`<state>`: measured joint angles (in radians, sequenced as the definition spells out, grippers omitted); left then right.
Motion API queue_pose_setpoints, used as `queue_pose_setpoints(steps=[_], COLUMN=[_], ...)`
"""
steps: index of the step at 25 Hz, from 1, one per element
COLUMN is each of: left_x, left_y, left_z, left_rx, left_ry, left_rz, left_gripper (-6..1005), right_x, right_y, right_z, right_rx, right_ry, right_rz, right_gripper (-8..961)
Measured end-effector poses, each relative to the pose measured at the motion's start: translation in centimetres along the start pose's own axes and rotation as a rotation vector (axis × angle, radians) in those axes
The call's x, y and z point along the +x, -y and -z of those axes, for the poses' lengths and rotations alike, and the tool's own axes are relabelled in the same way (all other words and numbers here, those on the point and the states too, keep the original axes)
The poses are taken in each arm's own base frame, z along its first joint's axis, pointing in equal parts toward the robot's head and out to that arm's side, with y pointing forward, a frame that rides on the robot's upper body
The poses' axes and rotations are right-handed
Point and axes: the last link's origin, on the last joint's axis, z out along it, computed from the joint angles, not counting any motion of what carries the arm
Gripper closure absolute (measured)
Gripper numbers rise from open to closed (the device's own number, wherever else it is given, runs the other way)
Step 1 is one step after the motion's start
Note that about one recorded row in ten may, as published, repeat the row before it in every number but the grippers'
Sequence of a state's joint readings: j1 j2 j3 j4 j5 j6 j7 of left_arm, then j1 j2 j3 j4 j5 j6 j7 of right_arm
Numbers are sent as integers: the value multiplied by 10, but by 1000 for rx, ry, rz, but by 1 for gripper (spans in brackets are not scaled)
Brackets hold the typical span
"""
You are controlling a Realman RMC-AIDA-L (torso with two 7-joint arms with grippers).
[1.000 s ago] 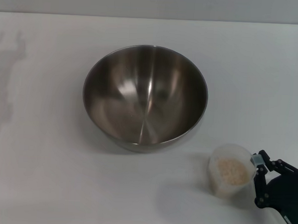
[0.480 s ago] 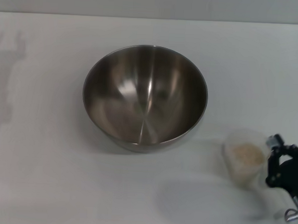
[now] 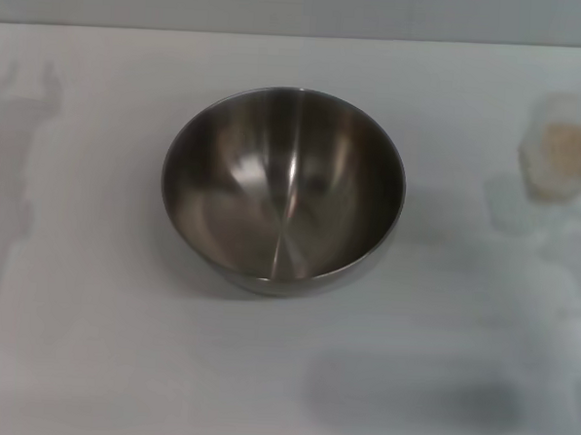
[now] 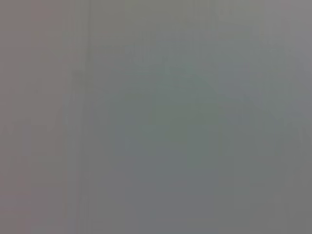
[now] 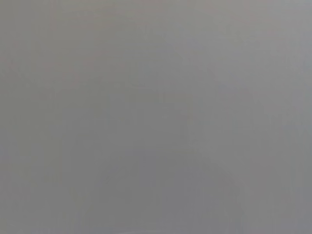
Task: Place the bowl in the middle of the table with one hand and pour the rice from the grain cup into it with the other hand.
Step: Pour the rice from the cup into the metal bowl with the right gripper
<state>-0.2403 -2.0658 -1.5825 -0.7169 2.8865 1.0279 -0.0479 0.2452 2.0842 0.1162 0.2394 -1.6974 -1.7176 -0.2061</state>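
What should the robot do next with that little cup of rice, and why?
Probably carry the grain cup leftward until it hangs over the bowl, then tip it. The cup appears lifted at the table's right edge, rice still inside, while the bowl sits empty mid-table.

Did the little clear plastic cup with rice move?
Yes. The small clear plastic grain cup went up and right, away from the big steel bowl.
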Motion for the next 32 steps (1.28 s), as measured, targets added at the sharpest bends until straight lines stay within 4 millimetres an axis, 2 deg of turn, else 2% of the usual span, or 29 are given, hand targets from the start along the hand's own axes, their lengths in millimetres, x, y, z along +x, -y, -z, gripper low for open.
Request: queue_pose_setpoints(steps=[7,8,9,16,21,26,32], left_x=[-3,-3,-3,-5,-9,-8,-4], left_y=[-17,-18,-19,-17,-17,-18,-20], left_z=[16,18,21,33,33,28,24], left_rx=[-60,-66,-70,-67,-71,-75,-80], left_ry=[-4,-8,-10,-12,0,-15,-35], left_rz=[14,16,19,100,98,99,103], left_gripper=[569,569,569,568,568,568,568], right_x=[-8,-11,-11,-12,-10,-8,-4], right_y=[-4,-8,-8,-25,-51,-74,-86], right_z=[-64,-79,-79,-119,-134,-139,-141], right_rx=[-77,-96,-96,-187,-316,-430,-500], right_ry=[123,146,146,191,241,329,398], right_rz=[209,277,277,564,800,1040,1246], right_gripper=[931,931,931,933,934,935,935])
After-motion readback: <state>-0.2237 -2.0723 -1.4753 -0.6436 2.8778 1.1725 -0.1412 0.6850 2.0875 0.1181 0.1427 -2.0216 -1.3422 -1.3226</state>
